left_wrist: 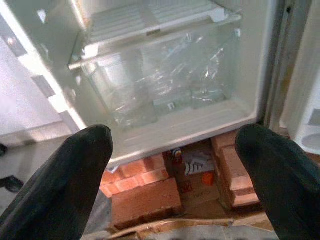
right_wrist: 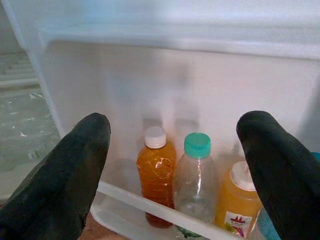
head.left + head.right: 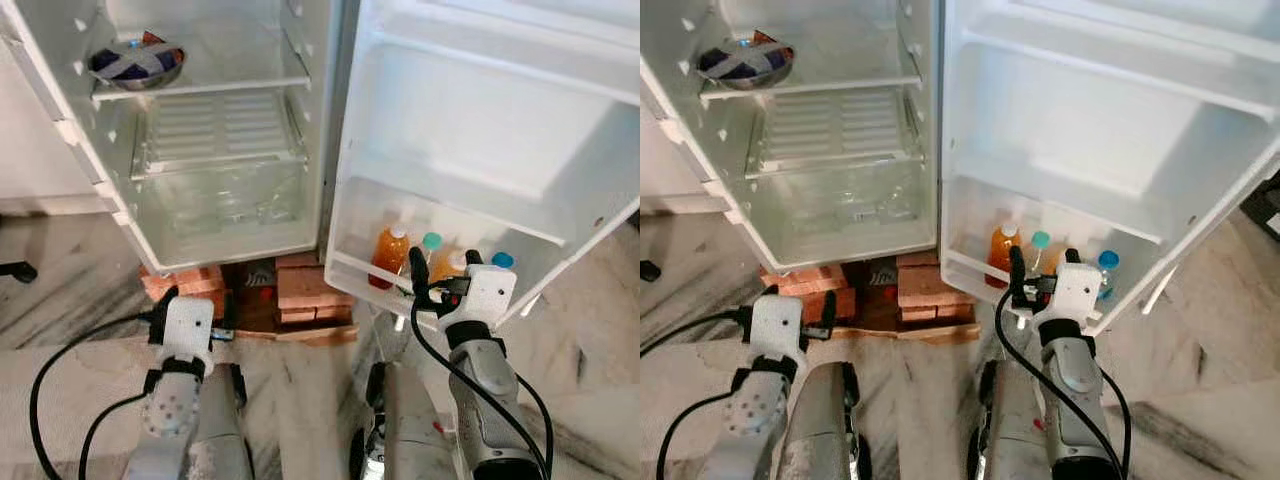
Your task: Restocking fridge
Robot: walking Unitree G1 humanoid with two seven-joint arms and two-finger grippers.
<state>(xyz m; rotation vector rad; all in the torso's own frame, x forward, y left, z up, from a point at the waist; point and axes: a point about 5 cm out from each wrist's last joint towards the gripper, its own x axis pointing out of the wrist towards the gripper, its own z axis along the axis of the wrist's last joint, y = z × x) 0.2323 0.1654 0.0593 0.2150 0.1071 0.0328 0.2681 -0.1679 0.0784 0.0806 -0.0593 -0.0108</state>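
At center right of the frame, the right tool [image 2: 172, 165] hangs wide and empty before the door shelf [image 3: 385, 285] holding 4 bottles [image 2: 156, 172], while the left tool [image 1: 172, 175], also wide, faces the fridge's clear drawer [image 1: 160, 85].

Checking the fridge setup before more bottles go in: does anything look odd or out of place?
Yes. The white fridge stands on stacks of red bricks rather than the floor, with clutter in the gap between them. Otherwise the bottles in the bottom door shelf stand upright, and nothing looks spilled.
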